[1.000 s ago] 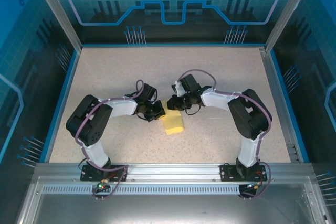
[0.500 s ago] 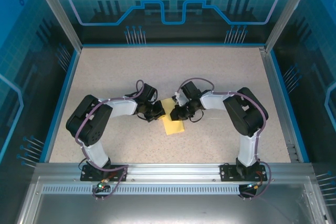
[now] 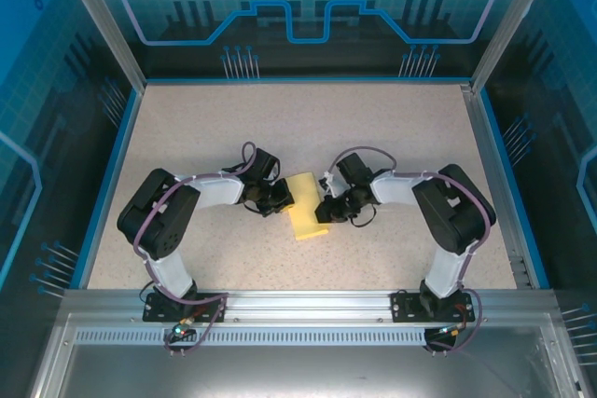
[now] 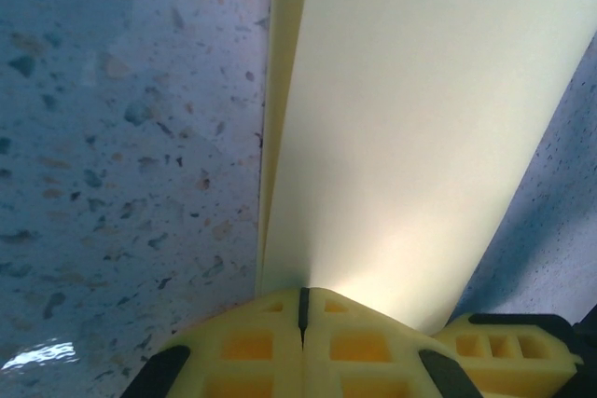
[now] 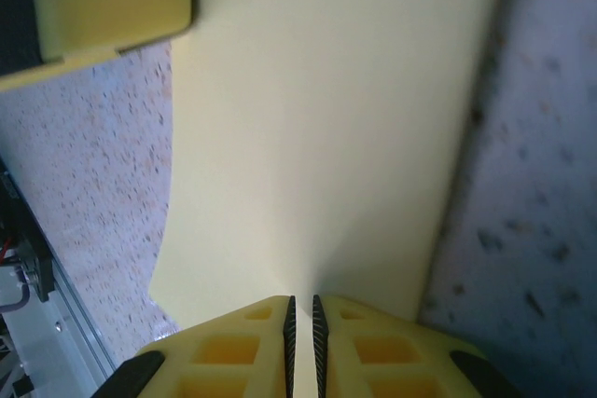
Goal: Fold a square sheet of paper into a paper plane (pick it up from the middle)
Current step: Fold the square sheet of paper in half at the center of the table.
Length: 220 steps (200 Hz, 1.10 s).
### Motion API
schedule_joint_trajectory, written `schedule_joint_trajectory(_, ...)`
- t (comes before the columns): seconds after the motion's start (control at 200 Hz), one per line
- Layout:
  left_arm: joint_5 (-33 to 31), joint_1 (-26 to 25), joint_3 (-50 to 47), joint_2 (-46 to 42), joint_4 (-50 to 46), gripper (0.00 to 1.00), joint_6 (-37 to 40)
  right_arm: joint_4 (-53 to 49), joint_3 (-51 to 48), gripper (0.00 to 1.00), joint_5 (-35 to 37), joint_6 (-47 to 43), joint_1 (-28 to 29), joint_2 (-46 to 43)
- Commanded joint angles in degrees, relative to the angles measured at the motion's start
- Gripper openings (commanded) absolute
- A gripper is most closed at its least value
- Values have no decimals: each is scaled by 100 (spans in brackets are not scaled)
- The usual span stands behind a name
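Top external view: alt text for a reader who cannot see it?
A folded yellow sheet of paper is gripped over the middle of a speckled table, the left gripper on its left edge and the right gripper on its right, the left jaws shut, the right slightly open.

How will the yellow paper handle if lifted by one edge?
Probably floppy: the paper seems to bow between the left hand pinching it and the right hand. Likely very light, a thin sheet whose layers gape apart. It would probably crease easily if pushed.

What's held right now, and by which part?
The folded yellow paper: left end effector pinches its left edge, right end effector holds nothing.
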Motion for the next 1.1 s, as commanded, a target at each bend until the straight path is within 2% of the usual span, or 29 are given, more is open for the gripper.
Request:
schedule_joint_trajectory(0.0,-409,-77,-223,245,-857,0,45,-467,-320,16,88,6,-75,-275)
schedule_joint_trajectory(0.305,-413,-77,-209,248,-831,0,63,-588,-669,16,333,231,-67,-796)
schedule_joint_trajectory(0.52,-419,-81,-214,164,-853,0,138,-241,-324,16,515,428,-58,-1459)
schedule_joint_trajectory(0.785,-383,-80,-61,75,-950,0,222,129,286,16,811,740,93,-652)
schedule_joint_trajectory(1.095,-99,-83,622,-366,-1177,0,609,513,-77,13,963,1199,171,-326)
